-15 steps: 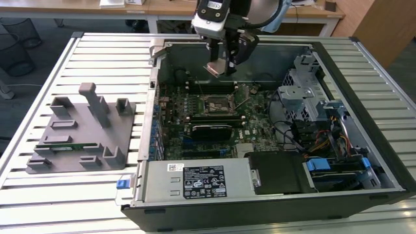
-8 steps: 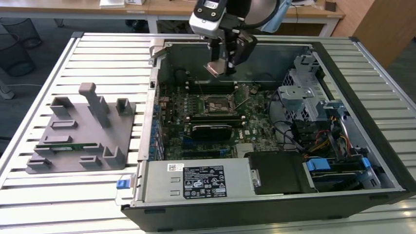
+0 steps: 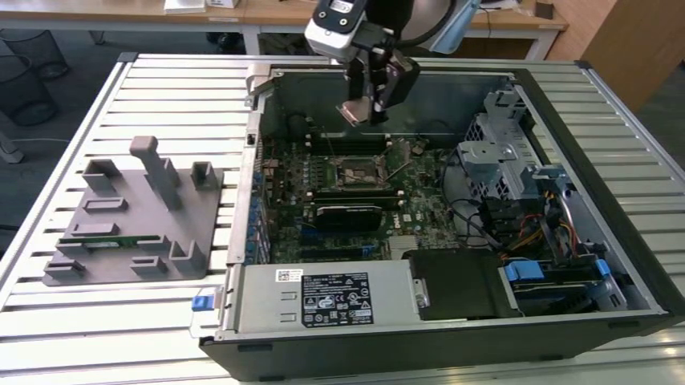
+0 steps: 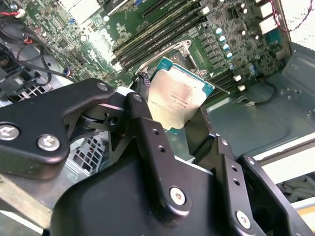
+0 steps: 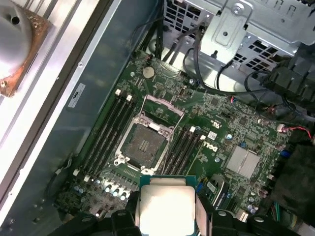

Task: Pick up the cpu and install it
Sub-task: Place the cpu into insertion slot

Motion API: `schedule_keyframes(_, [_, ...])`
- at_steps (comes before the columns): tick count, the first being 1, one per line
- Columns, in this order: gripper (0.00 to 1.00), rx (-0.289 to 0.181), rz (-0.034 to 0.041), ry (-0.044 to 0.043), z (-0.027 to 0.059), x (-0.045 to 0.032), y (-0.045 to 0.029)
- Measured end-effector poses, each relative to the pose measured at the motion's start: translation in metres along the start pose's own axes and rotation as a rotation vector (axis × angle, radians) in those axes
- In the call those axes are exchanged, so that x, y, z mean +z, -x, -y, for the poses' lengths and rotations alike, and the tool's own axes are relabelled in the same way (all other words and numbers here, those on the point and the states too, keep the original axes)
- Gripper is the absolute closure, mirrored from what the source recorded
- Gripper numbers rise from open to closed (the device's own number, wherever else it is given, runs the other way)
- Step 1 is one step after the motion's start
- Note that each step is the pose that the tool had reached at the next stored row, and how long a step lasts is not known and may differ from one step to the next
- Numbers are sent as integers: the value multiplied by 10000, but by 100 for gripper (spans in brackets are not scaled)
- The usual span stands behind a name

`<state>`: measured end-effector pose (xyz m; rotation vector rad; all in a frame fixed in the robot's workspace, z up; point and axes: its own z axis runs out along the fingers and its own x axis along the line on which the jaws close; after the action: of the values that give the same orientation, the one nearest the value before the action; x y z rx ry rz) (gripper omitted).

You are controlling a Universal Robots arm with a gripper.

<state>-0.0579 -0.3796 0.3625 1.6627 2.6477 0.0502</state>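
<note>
Holding the cpu above the open computer case, my hand is clamped on it. In the second wrist view the two black fingers press on opposite edges of the chip, whose silver top faces the camera. The chip hangs tilted in the air over the far part of the motherboard, touching nothing but the fingers.

The pick-up part of the task I judge done: the chip is well clear of the counter and of the grey fixture at the exterior view's left.

The install part is not yet done. In the first wrist view the socket lies bare between the memory slots, with its metal frame apparently swung open. The chip sits nearer the camera than the socket and is not seated. How closely it lines up over the socket I cannot tell.
</note>
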Motion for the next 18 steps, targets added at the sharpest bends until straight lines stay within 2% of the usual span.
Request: schedule_keyframes(18, [47, 2042, 85, 16, -16, 15, -30])
